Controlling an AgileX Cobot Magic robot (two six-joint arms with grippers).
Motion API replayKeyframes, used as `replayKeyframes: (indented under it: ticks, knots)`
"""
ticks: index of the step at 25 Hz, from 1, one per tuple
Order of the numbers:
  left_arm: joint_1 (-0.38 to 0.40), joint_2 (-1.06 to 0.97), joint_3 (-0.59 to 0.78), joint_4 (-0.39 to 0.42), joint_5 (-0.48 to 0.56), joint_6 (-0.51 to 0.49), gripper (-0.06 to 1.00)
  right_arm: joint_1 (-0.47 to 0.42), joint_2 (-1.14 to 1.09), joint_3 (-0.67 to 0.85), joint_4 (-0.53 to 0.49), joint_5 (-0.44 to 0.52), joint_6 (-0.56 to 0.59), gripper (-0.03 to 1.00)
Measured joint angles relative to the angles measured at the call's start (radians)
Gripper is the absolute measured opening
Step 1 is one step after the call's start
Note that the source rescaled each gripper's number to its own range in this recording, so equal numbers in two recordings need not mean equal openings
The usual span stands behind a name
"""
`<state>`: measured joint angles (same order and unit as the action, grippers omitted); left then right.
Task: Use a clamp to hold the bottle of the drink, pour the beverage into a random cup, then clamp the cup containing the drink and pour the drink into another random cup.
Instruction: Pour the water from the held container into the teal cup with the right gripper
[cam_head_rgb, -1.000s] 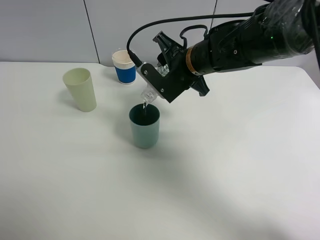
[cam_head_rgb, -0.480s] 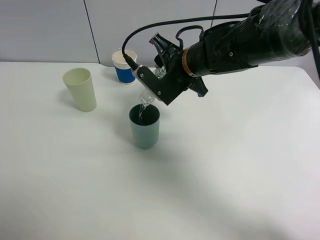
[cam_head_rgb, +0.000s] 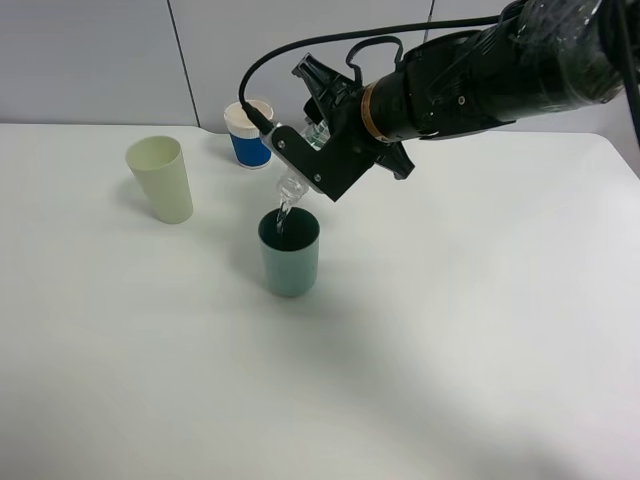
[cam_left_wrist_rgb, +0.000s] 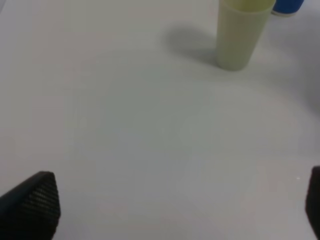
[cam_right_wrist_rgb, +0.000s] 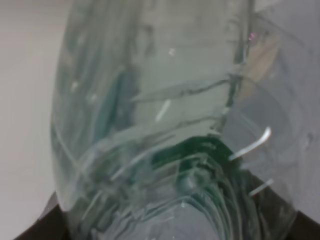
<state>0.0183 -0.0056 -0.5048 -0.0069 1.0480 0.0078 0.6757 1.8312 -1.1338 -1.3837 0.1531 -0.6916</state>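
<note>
1. While our left gripper (cam_left_wrist_rgb: 170, 210) waits with its jaws wide apart and nothing between them, its dark fingertips (cam_left_wrist_rgb: 30, 205) at the bottom corners of its wrist view, the pour goes on over bare white table (cam_head_rgb: 450, 350).
2. Nearest in the high view, just left of centre, stands the teal cup (cam_head_rgb: 290, 250), upright and taking the drink.
3. Just above its rim hangs the clear plastic bottle (cam_head_rgb: 291, 187), tipped mouth-down, with a thin stream (cam_head_rgb: 282, 215) falling inside the cup's left edge.
4. Our right gripper (cam_head_rgb: 310, 160) is clamped round the bottle's body. In the right wrist view the bottle (cam_right_wrist_rgb: 175, 125) fills the frame.
5. To pour well, we judge the mouth should sit nearer the cup's middle, since the stream runs close to the rim. We should deepen the tilt slowly, touch nothing, and level the bottle before moving away.
6. Count, front to back: one teal cup; one bottle; one cream cup (cam_head_rgb: 160, 178) at the left; and one blue-and-white paper cup (cam_head_rgb: 248, 133) at upper centre-left, behind the arm. That makes three cups, well apart from one another, and two grippers.
</note>
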Motion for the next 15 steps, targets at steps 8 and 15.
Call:
replayKeyframes:
  ticks: [8,15]
  knots:
    - [0.0,0.0,0.0,0.0,0.0,0.0,1.0,0.0,0.0,-0.002,-0.03,0.0,0.0,0.01]
    - [0.0,0.0,0.0,0.0,0.0,0.0,1.0,0.0,0.0,-0.002,-0.043,0.0,-0.001,0.01]
